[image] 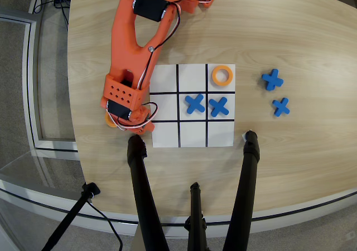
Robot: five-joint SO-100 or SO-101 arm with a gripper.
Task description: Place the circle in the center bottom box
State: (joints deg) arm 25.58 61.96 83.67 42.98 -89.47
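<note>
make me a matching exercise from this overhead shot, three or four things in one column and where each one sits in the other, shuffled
Things:
1. orange ring
2. blue X
3. blue X
4. orange arm

Places:
A. off the board, on the wood to its right
B. top right cell of the board
C. centre cell of the board
D. over the board's left edge

Pairs: 1-B, 2-C, 3-A, 4-D

Orange circle (111, 120), mostly hidden beneath the arm, lies on the table left of the board. Center bottom box (193, 134): white, unoccupied, near edge row.
</note>
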